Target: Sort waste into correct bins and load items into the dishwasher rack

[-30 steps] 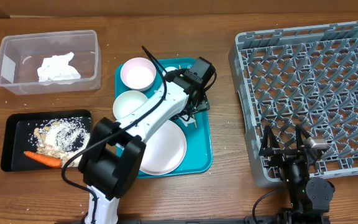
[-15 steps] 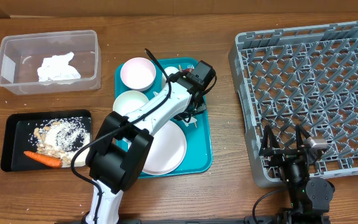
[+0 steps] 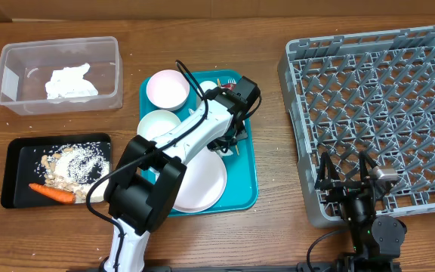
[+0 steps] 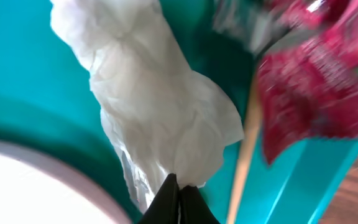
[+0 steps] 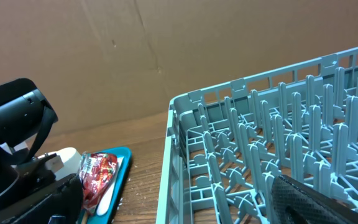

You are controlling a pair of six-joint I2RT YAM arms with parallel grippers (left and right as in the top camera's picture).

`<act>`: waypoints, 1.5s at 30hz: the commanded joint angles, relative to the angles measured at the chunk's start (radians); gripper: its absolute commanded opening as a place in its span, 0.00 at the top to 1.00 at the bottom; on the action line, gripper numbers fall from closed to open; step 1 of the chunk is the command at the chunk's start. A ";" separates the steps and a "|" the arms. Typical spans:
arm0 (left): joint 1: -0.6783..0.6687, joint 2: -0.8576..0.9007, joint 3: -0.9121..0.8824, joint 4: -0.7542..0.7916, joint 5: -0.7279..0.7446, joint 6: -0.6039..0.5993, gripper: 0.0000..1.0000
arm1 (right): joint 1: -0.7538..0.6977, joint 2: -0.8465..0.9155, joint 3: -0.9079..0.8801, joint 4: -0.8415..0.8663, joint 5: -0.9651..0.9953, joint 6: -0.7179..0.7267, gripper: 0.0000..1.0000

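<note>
Left wrist view: the left gripper (image 4: 178, 200) is seen clamped on a white napkin (image 4: 160, 112), which is laid on the teal tray (image 4: 17, 62) by its right edge, just beside the stick (image 4: 243, 162) and red wrapper (image 4: 316, 93). The right gripper (image 3: 345, 175) is held wide apart over the rack's (image 3: 384, 98) near left corner.

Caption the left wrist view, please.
Left tool pinches a crumpled napkin on the teal tray, beside a wooden stick and red wrapper.
</note>
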 commanded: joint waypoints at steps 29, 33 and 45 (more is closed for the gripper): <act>0.798 -0.240 0.082 0.238 -0.247 0.111 0.00 | -0.004 -0.008 -0.010 0.003 0.006 -0.004 0.00; 0.814 -0.248 0.083 0.216 -0.211 0.184 0.00 | -0.004 -0.008 -0.010 0.003 0.006 -0.004 0.00; 0.452 -0.349 0.082 0.066 0.119 0.287 0.00 | -0.004 -0.008 -0.010 0.003 0.006 -0.004 0.00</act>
